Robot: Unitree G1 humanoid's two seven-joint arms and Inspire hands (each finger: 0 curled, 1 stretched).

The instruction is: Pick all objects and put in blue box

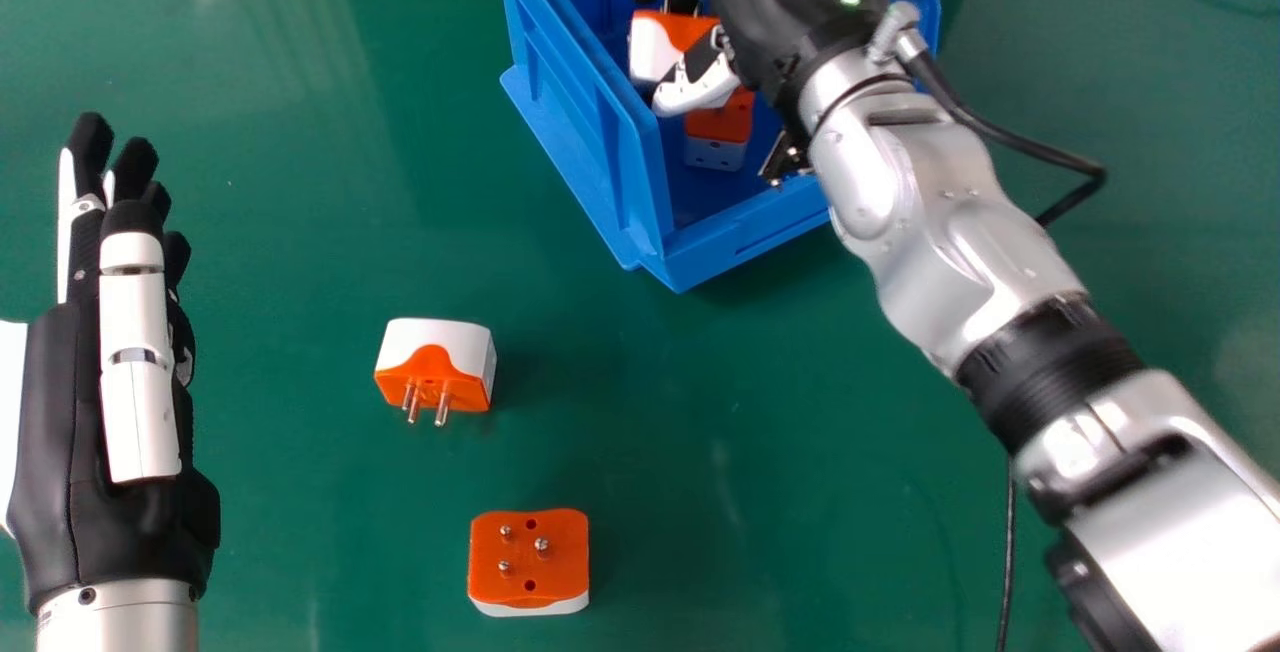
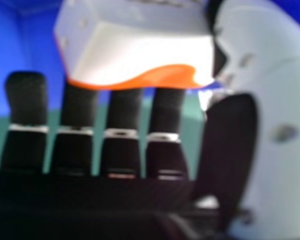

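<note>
My right hand (image 1: pixel 700 84) is inside the blue box (image 1: pixel 590 122), its thumb and fingers pinching an orange and white plug adapter (image 1: pixel 655 50). In the right hand view, the held adapter (image 2: pixel 140 50) lies between the fingers and thumb of my right hand (image 2: pixel 275 105). Under it in the box rests another adapter (image 1: pixel 718 122), partly covered by the hand. On the green table, one adapter (image 1: pixel 435 362) lies with its pins toward the near edge, and another (image 1: pixel 530 557) has its pins up. My left hand (image 1: pixel 70 402) is open at the left, fingers straight.
The silver right forearm (image 1: pixel 960 242) crosses the box's right side and the green table (image 1: pixel 300 182). A black cable (image 1: pixel 1040 147) loops from the wrist, and a thin cable (image 1: pixel 1008 552) runs along the table at the lower right.
</note>
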